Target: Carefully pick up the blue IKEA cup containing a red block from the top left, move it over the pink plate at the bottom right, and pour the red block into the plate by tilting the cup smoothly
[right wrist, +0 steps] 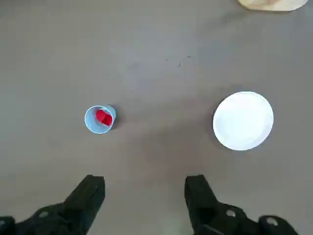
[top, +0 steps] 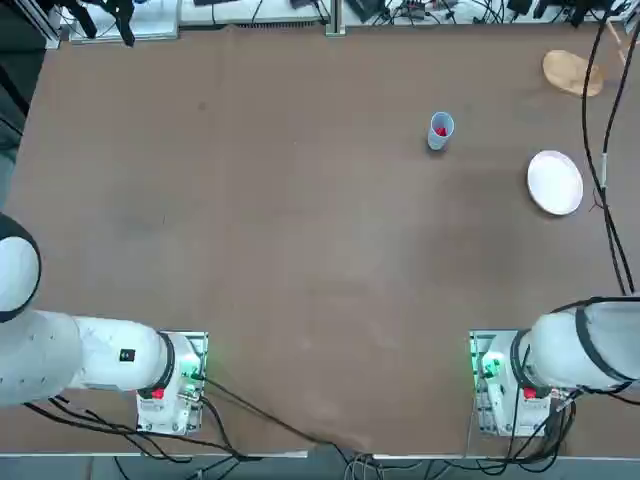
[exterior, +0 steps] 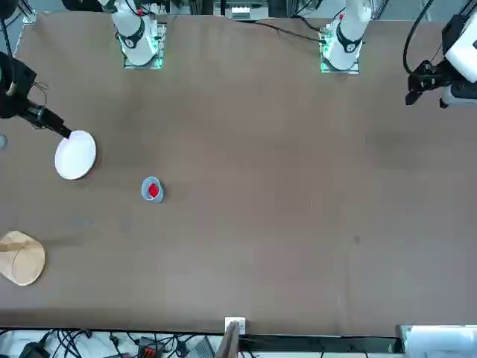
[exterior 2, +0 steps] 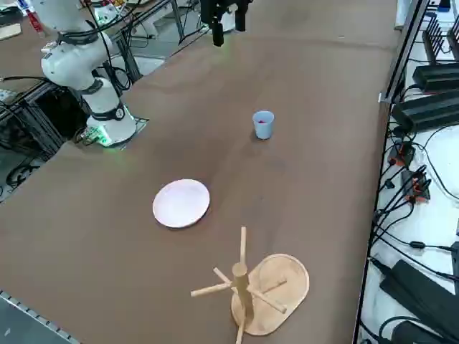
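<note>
The right gripper hung wide open above the tabletop, clear of the upright blue IKEA cup holding the red block, with the pink plate well apart.

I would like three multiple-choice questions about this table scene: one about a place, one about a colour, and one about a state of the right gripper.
1. Where is the red block?
A. on the pink plate
B. inside the blue IKEA cup
C. on the bare table

2. What colour does the pink plate look here?
A. nearly white
B. dark green
C. black

3. How is the right gripper?
A. shut on the cup
B. shut on the plate
C. open, holding nothing

Answers:
1. B: the wrist view shows red inside the rim of the blue IKEA cup.
2. A: the plate's face is very pale.
3. C: its fingers stand apart above the table, away from both things.
</note>
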Controlling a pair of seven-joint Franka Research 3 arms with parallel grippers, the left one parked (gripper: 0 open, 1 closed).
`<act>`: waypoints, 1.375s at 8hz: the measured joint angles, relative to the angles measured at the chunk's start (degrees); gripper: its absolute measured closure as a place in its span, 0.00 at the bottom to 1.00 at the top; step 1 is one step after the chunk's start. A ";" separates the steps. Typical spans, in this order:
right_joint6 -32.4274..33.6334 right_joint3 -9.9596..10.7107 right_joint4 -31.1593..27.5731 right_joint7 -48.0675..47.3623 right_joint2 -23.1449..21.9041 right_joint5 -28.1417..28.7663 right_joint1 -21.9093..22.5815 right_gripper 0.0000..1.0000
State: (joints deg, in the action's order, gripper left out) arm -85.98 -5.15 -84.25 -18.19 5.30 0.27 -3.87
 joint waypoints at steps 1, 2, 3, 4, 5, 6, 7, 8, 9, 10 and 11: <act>0.00 0.00 0.00 0.00 0.00 -0.19 0.01 0.00; 0.00 0.00 0.00 -0.27 0.00 -0.41 0.06 0.00; 0.00 0.00 0.02 -1.03 0.00 -0.73 0.29 0.00; -0.07 -0.02 0.02 -1.74 0.00 -1.35 0.77 0.00; -0.35 -0.04 0.02 -2.07 0.01 -1.79 1.20 0.00; -0.63 -0.05 0.02 -2.13 0.12 -2.06 1.41 0.00; -0.68 -0.05 -0.04 -2.11 0.51 -2.46 1.59 0.00; -0.68 -0.07 -0.07 -2.10 1.31 -3.72 2.19 0.00; -0.78 -0.10 -0.10 -2.35 2.33 -5.09 3.56 0.00; -1.12 -0.11 -0.13 -4.71 3.43 -5.37 5.07 0.00; -2.10 -0.13 -0.17 -7.58 4.74 -5.37 6.35 0.00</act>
State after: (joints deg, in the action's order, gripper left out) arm -88.07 -5.28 -84.42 -25.77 10.03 -5.10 2.48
